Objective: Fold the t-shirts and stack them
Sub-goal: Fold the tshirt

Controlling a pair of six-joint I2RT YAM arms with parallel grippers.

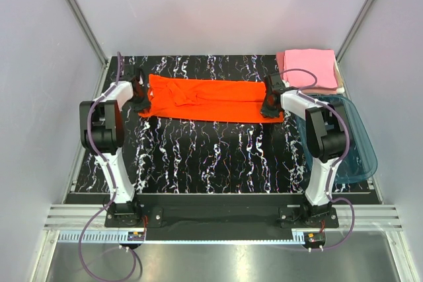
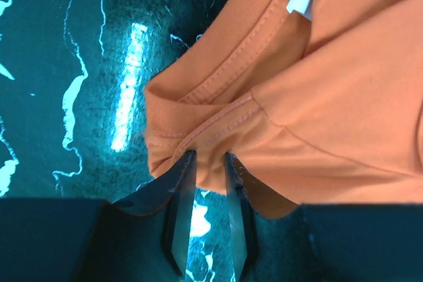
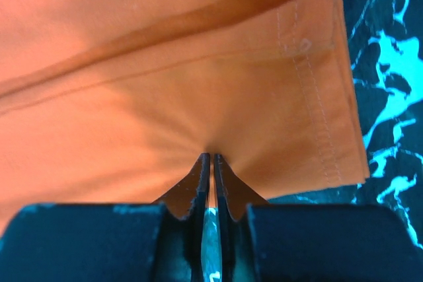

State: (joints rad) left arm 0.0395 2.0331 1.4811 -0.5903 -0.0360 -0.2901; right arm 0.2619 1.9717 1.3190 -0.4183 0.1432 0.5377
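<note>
The orange-red t-shirt point(image 1: 211, 99) lies folded into a long band across the back of the black marbled table. My left gripper point(image 1: 140, 102) is at its left end. In the left wrist view its jaws point(image 2: 208, 160) are part open at the edge of the shirt point(image 2: 317, 97) near the collar seam. My right gripper point(image 1: 269, 105) is at the shirt's right end. In the right wrist view it point(image 3: 211, 158) is shut tight on the cloth point(image 3: 165, 64) beside the hem, with wrinkles fanning out from the tips. Folded light pink t-shirts point(image 1: 309, 69) are stacked at the back right corner.
A translucent teal plastic tub point(image 1: 344, 143) lies at the table's right edge, beside the right arm. The table point(image 1: 218, 156) has grey walls on three sides. The pink stack is just behind the right gripper.
</note>
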